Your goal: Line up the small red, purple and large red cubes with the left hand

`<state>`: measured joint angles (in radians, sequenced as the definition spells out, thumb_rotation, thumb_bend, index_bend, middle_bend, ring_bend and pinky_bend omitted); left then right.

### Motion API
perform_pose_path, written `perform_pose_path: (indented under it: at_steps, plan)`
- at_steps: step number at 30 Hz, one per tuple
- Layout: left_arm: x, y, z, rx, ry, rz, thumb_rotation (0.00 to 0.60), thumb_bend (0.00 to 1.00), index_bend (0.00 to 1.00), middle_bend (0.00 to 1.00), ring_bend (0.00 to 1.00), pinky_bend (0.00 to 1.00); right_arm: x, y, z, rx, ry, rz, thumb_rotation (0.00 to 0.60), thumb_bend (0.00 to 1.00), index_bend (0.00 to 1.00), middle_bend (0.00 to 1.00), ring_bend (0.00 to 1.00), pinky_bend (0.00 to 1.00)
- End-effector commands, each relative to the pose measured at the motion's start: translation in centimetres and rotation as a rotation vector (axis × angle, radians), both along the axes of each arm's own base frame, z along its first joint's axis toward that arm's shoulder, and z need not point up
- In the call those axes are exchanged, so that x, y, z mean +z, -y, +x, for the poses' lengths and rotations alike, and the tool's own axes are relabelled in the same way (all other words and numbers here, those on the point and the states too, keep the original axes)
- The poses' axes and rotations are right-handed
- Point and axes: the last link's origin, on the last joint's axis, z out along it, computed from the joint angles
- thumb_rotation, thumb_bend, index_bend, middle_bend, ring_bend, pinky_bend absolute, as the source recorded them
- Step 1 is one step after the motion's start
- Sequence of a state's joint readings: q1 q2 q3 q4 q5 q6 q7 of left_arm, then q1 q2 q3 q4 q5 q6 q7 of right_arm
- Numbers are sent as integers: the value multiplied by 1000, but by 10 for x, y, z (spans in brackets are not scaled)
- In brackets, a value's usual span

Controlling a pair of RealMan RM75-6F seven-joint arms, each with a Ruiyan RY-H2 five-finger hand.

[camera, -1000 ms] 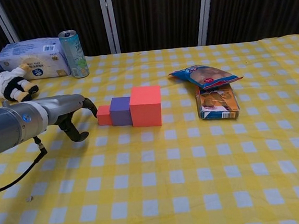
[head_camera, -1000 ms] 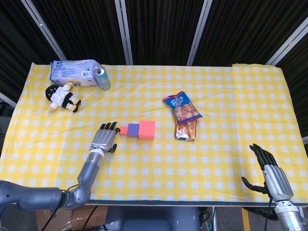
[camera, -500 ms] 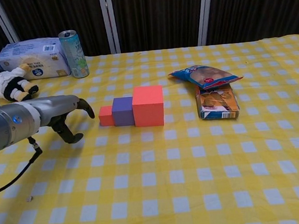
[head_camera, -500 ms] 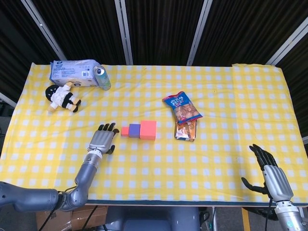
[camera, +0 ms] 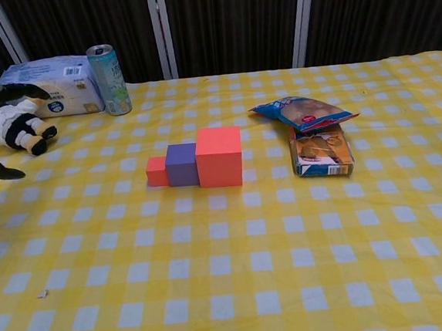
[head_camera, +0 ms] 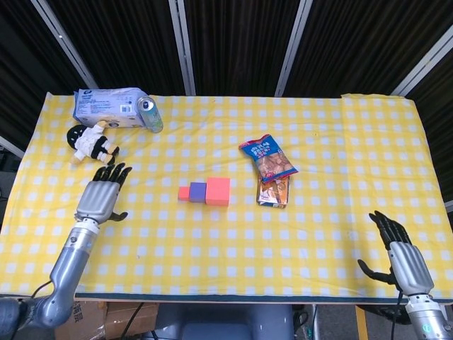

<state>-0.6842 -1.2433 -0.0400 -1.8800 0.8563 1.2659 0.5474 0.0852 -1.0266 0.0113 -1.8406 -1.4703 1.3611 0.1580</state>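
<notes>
Cubes sit mid-desk touching in a row: small red (head_camera: 183, 192), purple (head_camera: 197, 192), large red (head_camera: 218, 191). Left hand (head_camera: 101, 196), at their 9 o'clock, fingers spread, holds nothing; alignment looks done.

No print on any package or can is legible.

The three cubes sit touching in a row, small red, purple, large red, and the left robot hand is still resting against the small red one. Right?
Not quite. The small red cube, purple cube and large red cube do sit touching in that order, but the left robot hand is open and well clear of them, off toward the table's left edge. The head view shows the gap.
</notes>
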Motion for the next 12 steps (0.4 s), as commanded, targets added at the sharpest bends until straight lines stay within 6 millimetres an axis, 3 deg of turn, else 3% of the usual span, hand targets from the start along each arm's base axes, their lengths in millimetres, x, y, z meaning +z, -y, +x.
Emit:
perform_pose_path:
  at_steps: [1,6,12]
  plan:
    - [50,54,-31,-47,22,96,600,189,0,0,0,0,-1,1,-2,-7,-24,-13,600,344,0,0,0,0]
    - [75,103,-63,-47,14,138,600,168,0,0,0,0,-3,0,0,3,-59,-29,600,344,0,0,0,0]
    - [90,135,-82,-14,44,156,600,168,0,0,0,0,-8,1,2,33,-107,-42,600,344,0,0,0,0]
